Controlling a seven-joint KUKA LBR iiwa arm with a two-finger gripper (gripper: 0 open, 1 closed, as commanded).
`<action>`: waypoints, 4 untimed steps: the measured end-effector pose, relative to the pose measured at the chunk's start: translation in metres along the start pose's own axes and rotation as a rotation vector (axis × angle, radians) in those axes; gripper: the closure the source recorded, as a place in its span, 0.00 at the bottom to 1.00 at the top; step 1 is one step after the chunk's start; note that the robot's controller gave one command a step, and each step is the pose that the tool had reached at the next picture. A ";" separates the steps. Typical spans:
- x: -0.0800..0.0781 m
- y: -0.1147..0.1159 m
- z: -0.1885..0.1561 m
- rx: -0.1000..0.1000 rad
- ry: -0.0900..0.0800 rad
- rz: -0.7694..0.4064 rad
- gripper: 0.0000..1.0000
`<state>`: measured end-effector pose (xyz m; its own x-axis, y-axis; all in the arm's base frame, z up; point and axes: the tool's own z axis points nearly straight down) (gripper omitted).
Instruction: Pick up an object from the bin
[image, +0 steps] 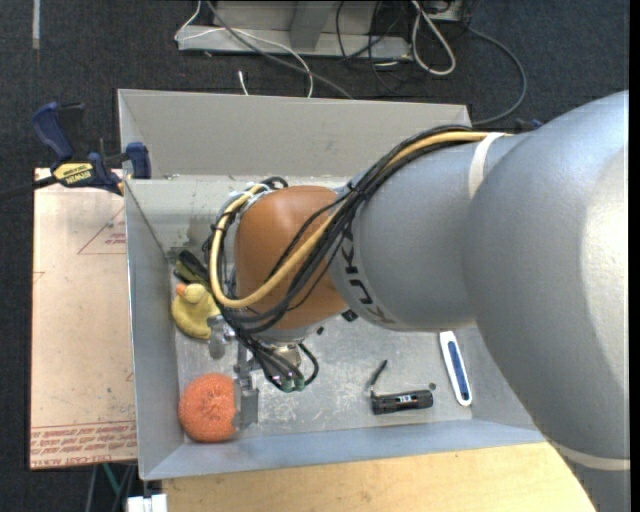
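Gripper (245, 395): down low, right beside the orange ball (207, 408)!
Ball: lower-left corner of the bin (300, 140), near the front wall.
Grip: open or closed, can't tell from here.
Handling: looks light, soft and fuzzy; squeeze across its middle.

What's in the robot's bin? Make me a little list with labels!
bin: grey metal bin
arm: big grey arm coming in from the right
gripper: gripper low in the near-left corner, right beside the orange fuzzy ball
by left wall: yellow rubber duck
near-right floor: small black tube, thin dark stick, white and blue strip
held: nothing seen held
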<state>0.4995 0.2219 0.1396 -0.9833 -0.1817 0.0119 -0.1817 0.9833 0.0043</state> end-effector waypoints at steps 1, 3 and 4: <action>-0.004 -0.077 0.014 0.002 0.000 -0.001 0.00; 0.013 -0.007 0.069 0.002 -0.004 -0.142 1.00; 0.013 -0.007 0.069 0.002 -0.004 -0.142 1.00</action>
<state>0.4874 0.2133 0.0704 -0.9477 -0.3192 0.0072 -0.3192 0.9477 0.0033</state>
